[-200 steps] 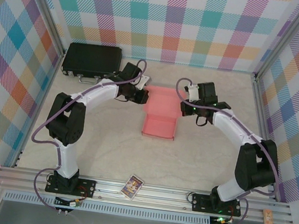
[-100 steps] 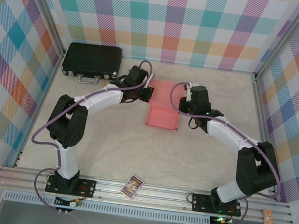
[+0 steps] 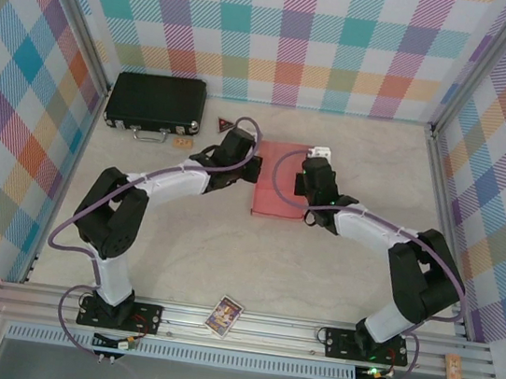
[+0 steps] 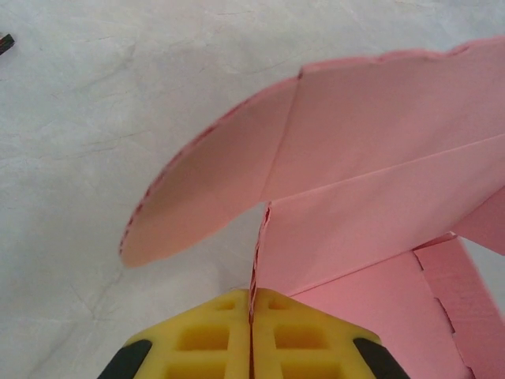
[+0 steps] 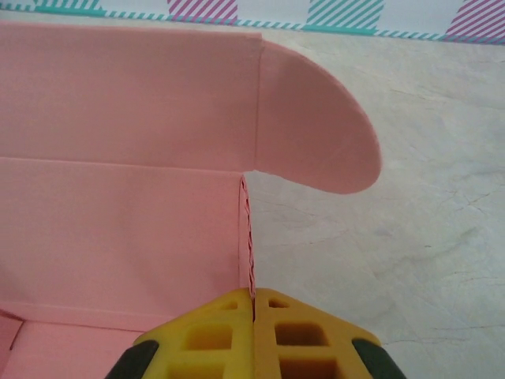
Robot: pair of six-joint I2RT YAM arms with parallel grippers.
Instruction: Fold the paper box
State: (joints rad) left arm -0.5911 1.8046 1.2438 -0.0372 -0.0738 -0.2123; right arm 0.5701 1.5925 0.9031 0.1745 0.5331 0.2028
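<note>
The pink paper box point(image 3: 277, 188) lies in the middle of the table, partly folded, its far panel raised. My left gripper point(image 3: 248, 167) is at its left edge, shut on the thin card edge point(image 4: 260, 253); a rounded flap point(image 4: 205, 181) spreads away to the left. My right gripper point(image 3: 303, 182) is at the box's right edge, shut on that side's edge point(image 5: 246, 237), with another rounded flap point(image 5: 316, 126) above it. In both wrist views the yellow fingertips point(image 4: 213, 335) point(image 5: 205, 335) press together with the card between them.
A black hard case point(image 3: 156, 102) with latches lies at the back left. A small picture card point(image 3: 225, 316) rests on the front rail. Two small bits point(image 3: 221, 125) lie near the case. Checked walls point(image 3: 293, 35) close in the back and both sides.
Both arms moved only a little, keeping hold of the box. The box now looks shorter from above, with its panel folded up.
</note>
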